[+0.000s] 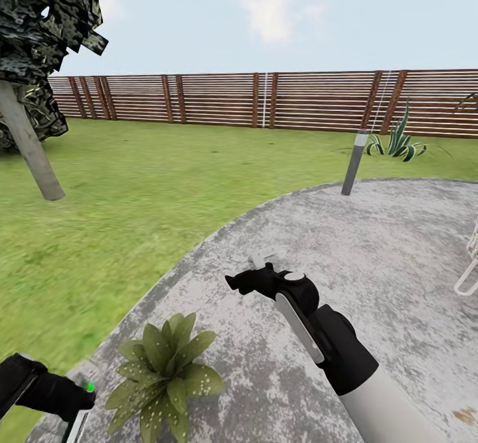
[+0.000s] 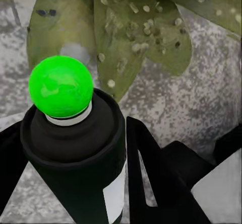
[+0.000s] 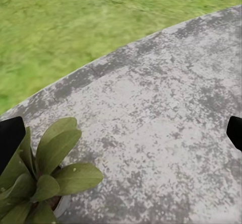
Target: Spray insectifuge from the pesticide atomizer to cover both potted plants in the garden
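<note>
Spraying the speckled potted plant [image 1: 164, 373], lower left.
Left gripper [image 2: 75, 148] clamps the pesticide atomizer [image 2: 75, 153]; off-aim nozzle risks patchy coverage.

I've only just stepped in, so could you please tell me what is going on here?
The robot stands on grey stone paving beside a lawn in a fenced garden. Its left gripper holds the pesticide atomizer, whose tip glows green, aimed toward the speckled-leaf potted plant just ahead of it. The right gripper hangs empty over the paving, jaws apart. A grey bollard lamp stands at the paving's far edge.
</note>
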Motion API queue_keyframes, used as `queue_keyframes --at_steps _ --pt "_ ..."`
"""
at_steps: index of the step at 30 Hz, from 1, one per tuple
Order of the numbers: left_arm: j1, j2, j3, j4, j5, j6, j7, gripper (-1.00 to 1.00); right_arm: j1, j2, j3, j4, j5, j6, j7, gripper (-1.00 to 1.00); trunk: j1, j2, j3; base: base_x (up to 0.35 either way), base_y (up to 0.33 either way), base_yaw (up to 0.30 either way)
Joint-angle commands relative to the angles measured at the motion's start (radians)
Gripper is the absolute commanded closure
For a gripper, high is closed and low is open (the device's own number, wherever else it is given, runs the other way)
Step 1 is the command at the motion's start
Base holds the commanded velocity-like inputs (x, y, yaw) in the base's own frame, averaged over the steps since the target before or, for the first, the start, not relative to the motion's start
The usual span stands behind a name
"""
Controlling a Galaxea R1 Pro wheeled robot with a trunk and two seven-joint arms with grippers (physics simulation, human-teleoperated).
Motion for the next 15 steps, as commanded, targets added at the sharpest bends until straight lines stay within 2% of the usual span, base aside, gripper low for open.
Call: queue_keyframes --at_steps 1,2,4,10,13,15 --pt "0.0 -0.005 -0.001 0.041 -0.037 -0.006 0.0 1.0 0.0 0.0 0.0 0.0 0.0 -0.001 0.0 -1.0 0.0 0.0 0.0 0.0 0.0 0.0" --pt "0.0 -0.018 0.004 0.081 -0.112 -0.028 0.001 1.0 0.0 0.0 0.0 -0.001 0.0 -0.001 0.0 -1.0 0.0 0.0 0.0 0.0 0.0 0.0" --pt "0.0 -0.031 0.005 0.101 -0.137 -0.036 0.007 1.0 0.0 0.0 0.0 -0.001 0.001 -0.001 0.0 -1.0 0.0 0.0 0.0 0.0 0.0 0.0" --pt "0.0 -0.057 0.007 0.109 -0.142 -0.037 0.015 1.0 0.0 -0.001 0.0 -0.002 0.001 -0.001 0.0 -1.0 0.0 0.0 0.0 0.0 0.0 0.0" --pt "-0.004 -0.086 0.009 0.108 -0.142 -0.044 0.02 1.0 0.0 -0.003 0.0 -0.002 0.001 -0.002 0.0 -1.0 0.0 0.0 0.0 0.0 0.0 0.0" --pt "-0.005 -0.09 0.012 0.11 -0.141 -0.063 0.053 1.0 0.0 -0.004 0.001 -0.002 0.001 -0.003 0.0 -1.0 0.0 0.0 0.0 0.0 0.0 0.0"
